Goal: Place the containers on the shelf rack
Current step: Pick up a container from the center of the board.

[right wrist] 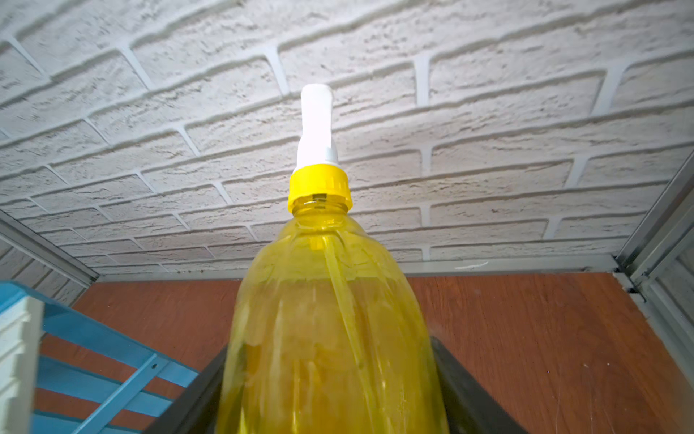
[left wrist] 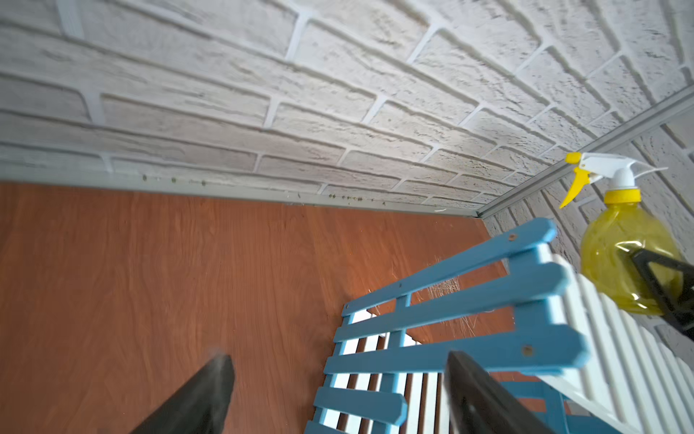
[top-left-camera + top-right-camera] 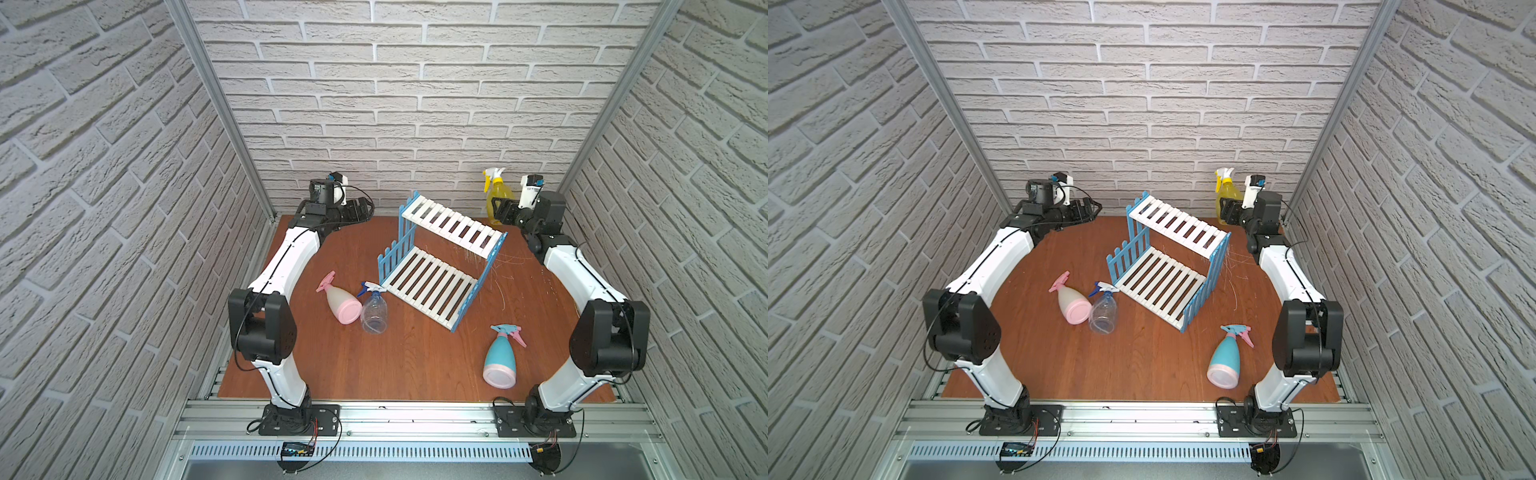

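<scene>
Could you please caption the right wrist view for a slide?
Right gripper grips the yellow spray bottle beside the shelf rack.

3 bottles point(image 3: 374, 312) on table point(image 3: 409, 368), before rack point(image 3: 432, 286)

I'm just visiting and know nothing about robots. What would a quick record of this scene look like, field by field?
Right hand: closed around the yellow bottle, held upright beside the rack
Left hand: open, empty
Shelves: both bare
Lying on table: cream bottle, clear bottle, light blue bottle
Bottles shelved: none
</scene>
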Action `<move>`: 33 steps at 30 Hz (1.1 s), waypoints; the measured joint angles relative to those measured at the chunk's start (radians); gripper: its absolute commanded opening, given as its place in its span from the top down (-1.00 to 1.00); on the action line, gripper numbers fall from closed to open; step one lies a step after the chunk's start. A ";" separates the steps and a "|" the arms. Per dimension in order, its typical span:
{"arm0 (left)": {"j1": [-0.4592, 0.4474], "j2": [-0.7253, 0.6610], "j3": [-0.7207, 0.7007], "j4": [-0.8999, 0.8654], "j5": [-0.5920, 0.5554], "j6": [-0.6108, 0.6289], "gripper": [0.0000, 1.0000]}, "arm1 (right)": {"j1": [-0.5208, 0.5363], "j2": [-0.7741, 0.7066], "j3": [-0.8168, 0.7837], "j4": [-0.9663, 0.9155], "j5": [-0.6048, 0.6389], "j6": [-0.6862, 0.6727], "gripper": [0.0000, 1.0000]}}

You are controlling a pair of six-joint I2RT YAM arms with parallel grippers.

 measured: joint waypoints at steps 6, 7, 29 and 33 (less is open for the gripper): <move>-0.099 -0.148 -0.013 -0.011 -0.039 0.039 -0.89 | 0.032 -0.151 -0.013 0.041 -0.044 0.017 -0.38; -0.114 -0.170 -0.013 -0.012 -0.042 0.043 -0.89 | 0.045 -0.177 -0.019 0.048 -0.053 0.018 -0.38; -0.359 -0.059 0.265 -0.096 -0.191 0.281 -0.39 | 0.383 -0.431 -0.235 0.104 -0.168 -0.010 -0.39; -0.356 -0.036 0.274 -0.096 -0.158 0.259 -0.45 | 0.388 -0.438 -0.236 0.105 -0.167 -0.010 -0.38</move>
